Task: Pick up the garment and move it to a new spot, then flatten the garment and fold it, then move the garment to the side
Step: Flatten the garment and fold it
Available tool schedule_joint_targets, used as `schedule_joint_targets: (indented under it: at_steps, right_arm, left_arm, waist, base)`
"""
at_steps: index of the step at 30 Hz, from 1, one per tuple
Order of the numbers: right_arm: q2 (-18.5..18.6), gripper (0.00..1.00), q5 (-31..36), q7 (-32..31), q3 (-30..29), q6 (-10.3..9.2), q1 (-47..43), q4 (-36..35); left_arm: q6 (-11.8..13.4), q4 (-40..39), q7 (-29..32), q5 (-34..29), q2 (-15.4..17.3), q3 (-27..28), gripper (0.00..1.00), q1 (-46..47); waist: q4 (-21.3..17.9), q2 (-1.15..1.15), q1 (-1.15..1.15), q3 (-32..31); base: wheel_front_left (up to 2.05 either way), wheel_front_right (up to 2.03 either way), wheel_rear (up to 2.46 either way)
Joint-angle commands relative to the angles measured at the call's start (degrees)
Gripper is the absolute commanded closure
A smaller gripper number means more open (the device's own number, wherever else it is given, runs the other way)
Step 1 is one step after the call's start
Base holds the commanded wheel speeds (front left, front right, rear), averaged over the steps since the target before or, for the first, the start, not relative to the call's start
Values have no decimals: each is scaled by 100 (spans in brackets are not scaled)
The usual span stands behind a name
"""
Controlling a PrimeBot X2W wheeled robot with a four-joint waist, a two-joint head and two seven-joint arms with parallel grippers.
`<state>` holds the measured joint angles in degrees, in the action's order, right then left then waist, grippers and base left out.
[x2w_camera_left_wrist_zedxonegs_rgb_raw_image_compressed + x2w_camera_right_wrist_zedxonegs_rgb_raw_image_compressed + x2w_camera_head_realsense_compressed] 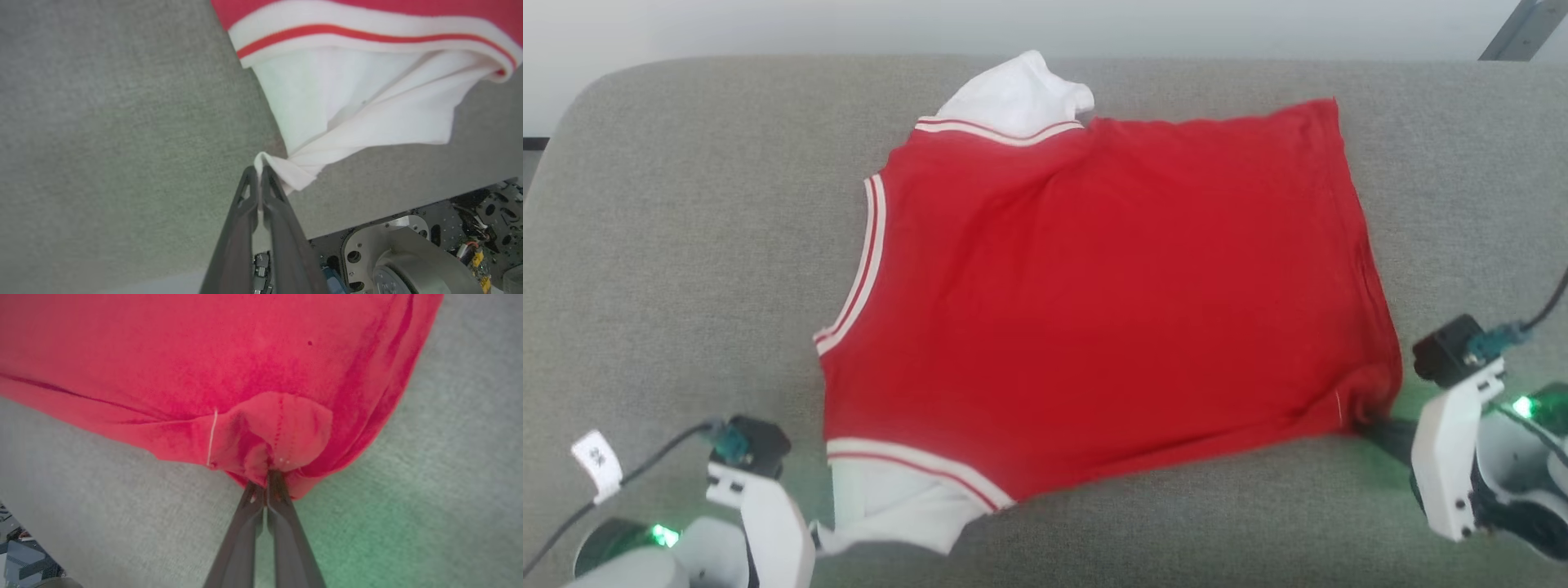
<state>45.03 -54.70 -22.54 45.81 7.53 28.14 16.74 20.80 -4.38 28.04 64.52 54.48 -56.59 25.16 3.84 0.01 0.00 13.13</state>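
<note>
1. At the near left of the grey fabric-covered worktop, the left end effector has its two dark fingers pinched together on the tip of a white side panel, which hangs out from under the striped trim.
2. The garment lies spread across the middle of the worktop, plain red side up. Its striped openings face left and its straight hem faces right. A second white panel pokes out at the far edge.
3. At the near right, the right end effector is clamped on the hem corner, where the red cloth bunches into a small fold at the fingertips.
</note>
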Motion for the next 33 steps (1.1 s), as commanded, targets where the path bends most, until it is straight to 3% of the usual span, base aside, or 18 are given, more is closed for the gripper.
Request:
schedule_joint_targets:
  at_steps: [1, 10, 20, 26, 29, 33]
  right_arm:
    - [84, 100, -32, -167, -40, -8, -360, -77]
    - [133, 100, 29, -743, -911, -8, -1683, -989]
    - [-359, 100, 688, -1149, -2202, -7, -2023, -1826]
    - [-680, 100, 1212, -1443, -2694, -7, -1563, -2041]
    - [-859, 100, 1403, -1511, -2730, -6, -1169, -1952]
    - [-1025, 100, 1596, -1579, -2562, -5, -577, -1632]
  left_arm:
    - [109, -110, 15, 62, 114, -27, 100, -182]
    - [410, -550, -71, 137, 408, 20, 100, -514]
    - [452, -894, -106, -109, 649, 303, 100, 36]
    - [85, -746, -26, -635, 649, 500, 100, 930]
    - [-220, -382, 50, -833, 403, 534, 100, 1465]
    - [-722, 429, 114, -1076, -159, 425, 100, 2133]
  waist:
    - [-3, -1, 0, 12]
    - [-64, -1, 0, 44]
    - [-195, -1, 0, -4]
    - [-252, -1, 0, 21]
    - [-281, -1, 0, 92]
    - [-306, -1, 0, 231]
  base:
    - [0, 0, 0]
    - [0, 0, 0]
    - [0, 0, 0]
    - [0, 0, 0]
    - [0, 0, 0]
    - [0, 0, 0]
